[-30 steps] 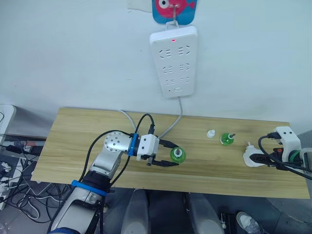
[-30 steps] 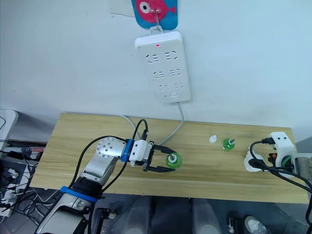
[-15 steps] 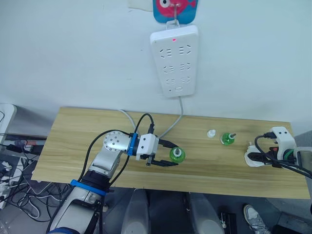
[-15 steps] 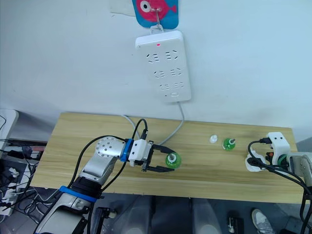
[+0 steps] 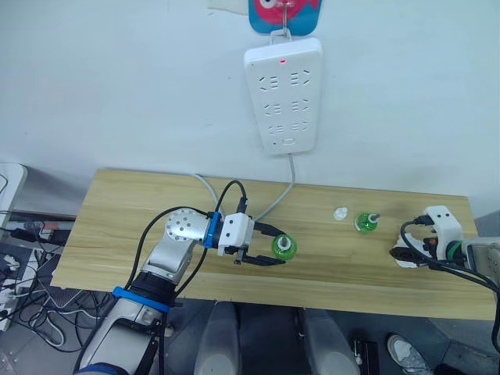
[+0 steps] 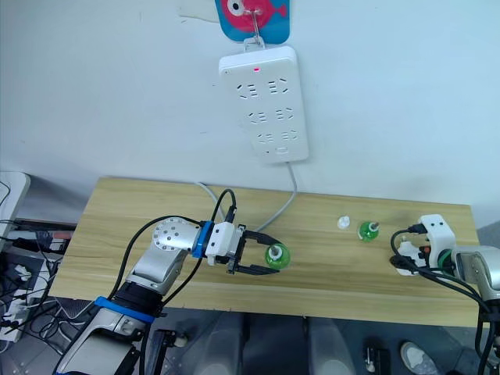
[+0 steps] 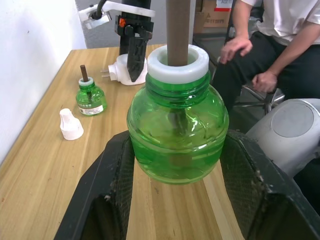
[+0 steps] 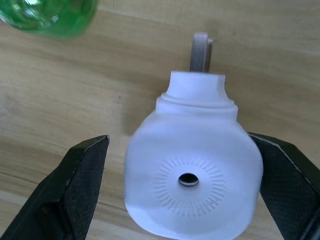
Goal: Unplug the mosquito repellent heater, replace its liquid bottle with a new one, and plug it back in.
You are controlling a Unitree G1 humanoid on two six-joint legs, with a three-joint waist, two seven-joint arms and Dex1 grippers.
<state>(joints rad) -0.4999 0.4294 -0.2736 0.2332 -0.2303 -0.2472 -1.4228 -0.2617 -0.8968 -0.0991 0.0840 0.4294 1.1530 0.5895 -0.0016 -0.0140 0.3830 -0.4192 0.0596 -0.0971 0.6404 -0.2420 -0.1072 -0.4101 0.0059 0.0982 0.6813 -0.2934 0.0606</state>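
A: What has moved since a second ago?

B: The right pincer. It was already near the desk's right end; now it has come down lower over the mosquito repellent heater. The left arm has kept its place.

A: And the state of that right pincer?

B: Spread. In the right wrist view its two black fingers stand one on each side of the heater, the left one with a clear gap, the right one at the heater's edge. I cannot tell if that one touches.

A: Where does the heater lie?

B: On the wooden desk, near its right end, unplugged. Its round vent hole faces the wrist camera and a metal prong sticks out from its far end.

A: The left pincer?

B: The left pincer pinches a green liquid bottle with a white collar and a brown wick, low over the middle of the desk near the front edge.

A: Anything else on the desk?

B: A second, smaller green bottle stands upright between the two arms, with a small white cap just beside it. On the wall above hangs the white power strip, a red lamp lit at its top, its grey cord running down to the desk. In the left wrist view a person sits beyond the desk.
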